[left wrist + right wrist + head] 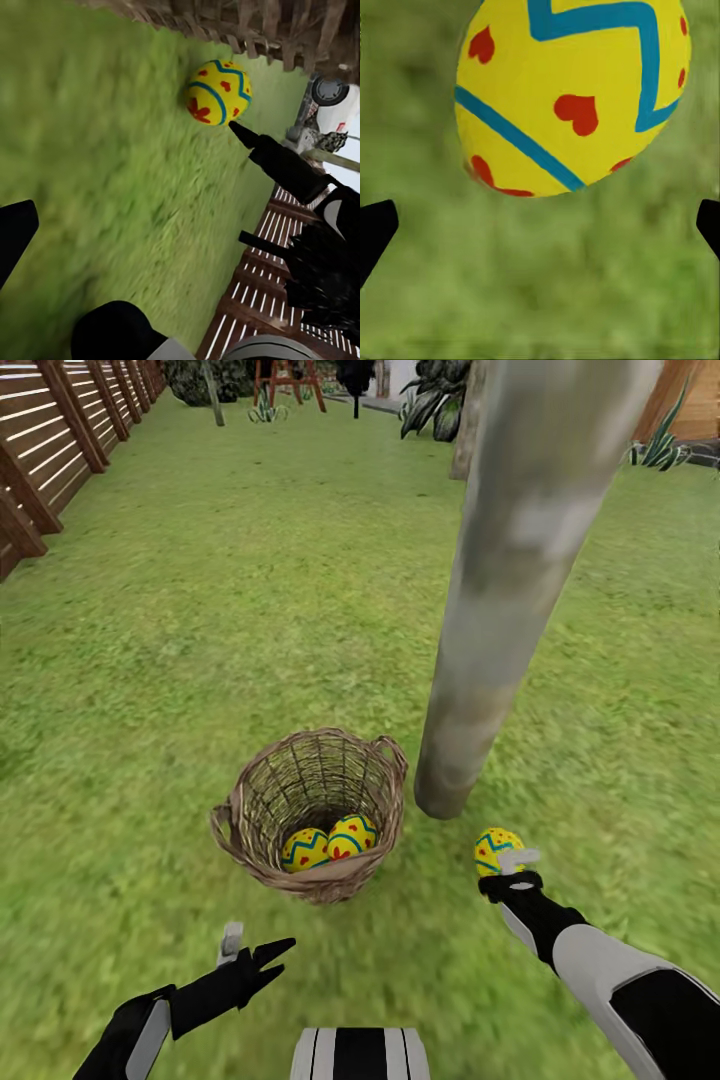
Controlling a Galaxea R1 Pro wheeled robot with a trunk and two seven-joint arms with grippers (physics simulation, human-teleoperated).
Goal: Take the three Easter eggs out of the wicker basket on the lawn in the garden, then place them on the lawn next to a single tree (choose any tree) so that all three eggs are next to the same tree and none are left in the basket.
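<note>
Two Easter eggs [329,842] lie side by side at the bottom of the wicker basket [255,780] in the head view; the basket stands upright on the lawn [200,610], just beside the foot of the pale grey tree [500,610]. One more egg [496,848] rests on the grass near the trunk's base, on the side away from the basket; the right gripper [517,868] sits right against it, though from here I cannot tell how its fingers stand. Lower down, the left gripper [255,945] hovers short of the basket, fingers spread and holding nothing; a brown slat fence [60,430] runs along the lawn's far left edge.

From the left wrist view, a dark fingertip [15,236] shows at one edge, and across the grass an egg [218,91] lies with a dark robot part [285,166] pointing at it — woven wicker [262,26] stands just beyond.

From the right wrist view, the egg [574,94] looms close over blurred grass; two black fingertips [373,232] sit wide apart at opposite edges, clear of the shell — parted, gripping nothing.
</note>
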